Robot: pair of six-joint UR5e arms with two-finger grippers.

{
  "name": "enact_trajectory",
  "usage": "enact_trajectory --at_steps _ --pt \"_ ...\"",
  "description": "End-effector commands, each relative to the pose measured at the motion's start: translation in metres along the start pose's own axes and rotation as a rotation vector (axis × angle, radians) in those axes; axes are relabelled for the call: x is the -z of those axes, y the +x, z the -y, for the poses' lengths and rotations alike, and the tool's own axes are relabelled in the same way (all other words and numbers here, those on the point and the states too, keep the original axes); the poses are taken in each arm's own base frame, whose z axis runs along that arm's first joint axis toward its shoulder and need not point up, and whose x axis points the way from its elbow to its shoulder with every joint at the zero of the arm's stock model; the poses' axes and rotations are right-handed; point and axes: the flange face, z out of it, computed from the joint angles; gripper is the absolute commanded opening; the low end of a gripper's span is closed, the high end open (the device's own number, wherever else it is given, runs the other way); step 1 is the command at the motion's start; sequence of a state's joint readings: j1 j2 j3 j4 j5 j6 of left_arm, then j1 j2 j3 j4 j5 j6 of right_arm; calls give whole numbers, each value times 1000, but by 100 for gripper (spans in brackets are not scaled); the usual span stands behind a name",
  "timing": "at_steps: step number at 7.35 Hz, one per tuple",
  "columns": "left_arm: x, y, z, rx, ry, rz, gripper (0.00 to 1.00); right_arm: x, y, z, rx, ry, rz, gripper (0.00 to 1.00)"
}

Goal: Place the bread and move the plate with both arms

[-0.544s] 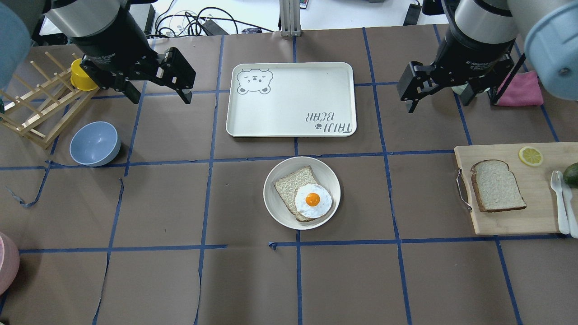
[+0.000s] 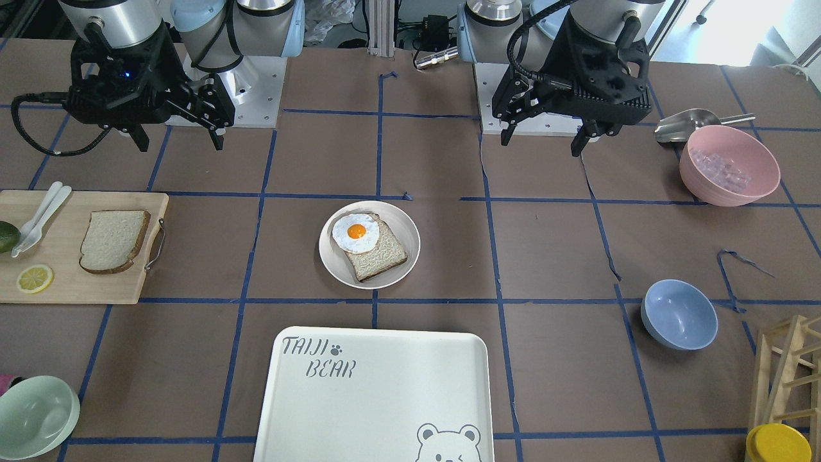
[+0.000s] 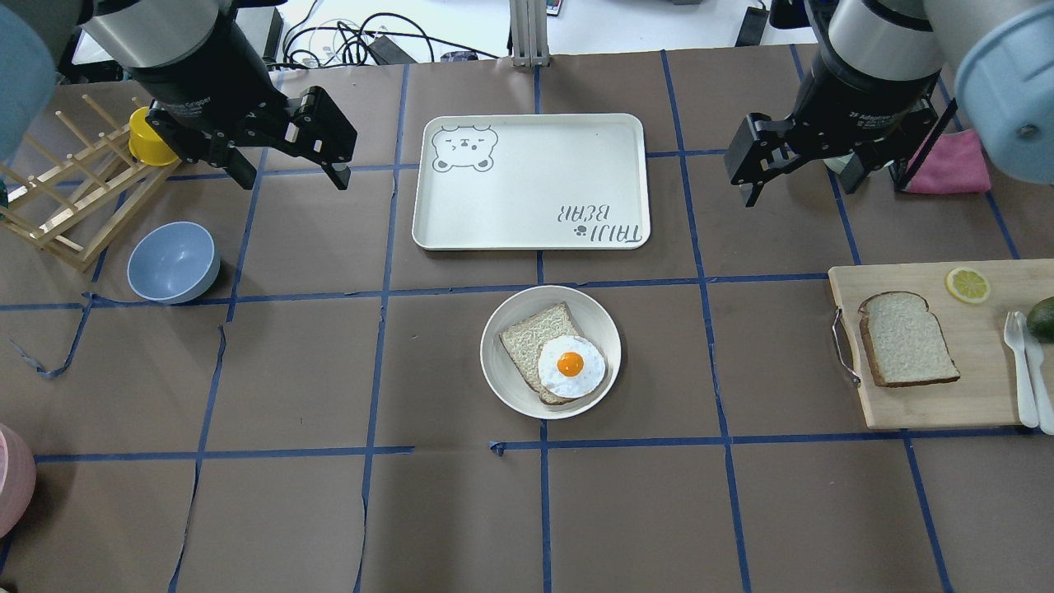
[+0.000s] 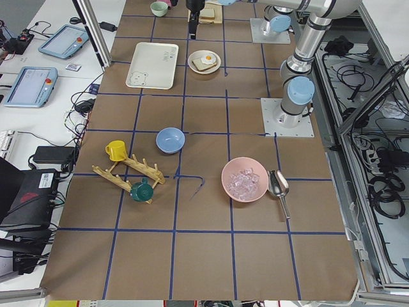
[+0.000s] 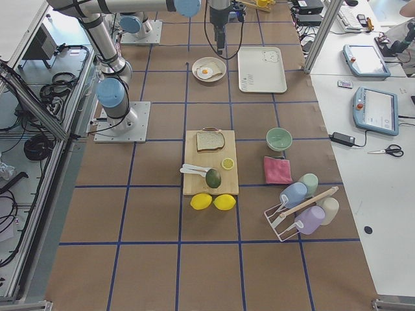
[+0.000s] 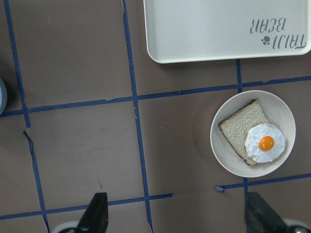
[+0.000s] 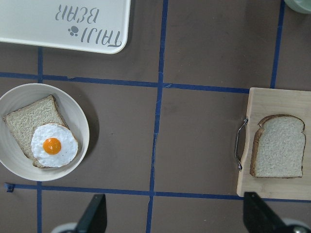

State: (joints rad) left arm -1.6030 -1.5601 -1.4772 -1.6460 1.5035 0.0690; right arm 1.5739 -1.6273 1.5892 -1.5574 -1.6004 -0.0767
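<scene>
The plain bread (image 3: 908,338) lies flat on a wooden cutting board at the right; it also shows in the front view (image 2: 113,240) and the right wrist view (image 7: 278,145). The round cream plate (image 3: 496,372) sits mid-table and holds a bread slice with a fried egg (image 3: 571,366); the plate also shows in the front view (image 2: 330,263), the left wrist view (image 6: 283,104) and the right wrist view (image 7: 80,119). My left gripper (image 3: 292,177) hangs open and empty above the table's far left. My right gripper (image 3: 797,191) hangs open and empty at the far right, beyond the board.
A bear-print white tray (image 3: 531,181) lies just beyond the plate. The cutting board (image 3: 980,395) also carries a lemon slice, an avocado and white cutlery. A blue bowl (image 3: 173,262), wooden rack (image 3: 66,198) and yellow cup (image 3: 148,140) stand left. A pink cloth (image 3: 955,165) lies far right.
</scene>
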Motion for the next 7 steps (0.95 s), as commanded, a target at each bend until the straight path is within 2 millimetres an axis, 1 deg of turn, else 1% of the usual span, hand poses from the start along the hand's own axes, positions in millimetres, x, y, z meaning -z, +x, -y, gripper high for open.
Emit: enact_trajectory --at_steps 1,7 --pt "0 0 0 0 0 0 100 0 0 0 0 0 -1 100" --pt "0 0 0 0 0 0 100 -1 2 1 1 5 -6 100"
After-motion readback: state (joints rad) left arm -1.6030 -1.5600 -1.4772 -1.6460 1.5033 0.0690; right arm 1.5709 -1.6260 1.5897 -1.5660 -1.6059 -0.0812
